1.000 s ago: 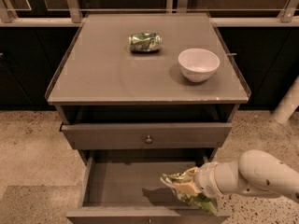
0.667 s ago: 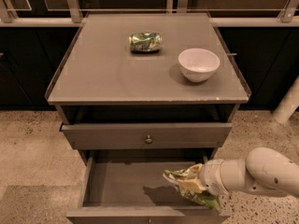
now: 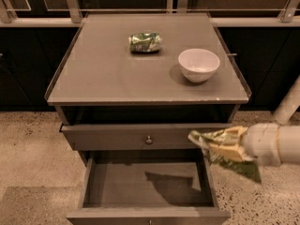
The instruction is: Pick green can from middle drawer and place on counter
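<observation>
While above the middle drawer (image 3: 140,184), claw (image 3: 226,148) clasps green packet (image 3: 212,138).

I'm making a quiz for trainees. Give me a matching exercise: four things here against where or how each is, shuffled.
1 packet
2 dented can
3 bowl
4 lowest drawer

A on the counter, right side
B pulled open
C on the counter, back middle
D held in the claw, at the lower right of the view

Pairs: 1-D, 2-C, 3-A, 4-B
</observation>
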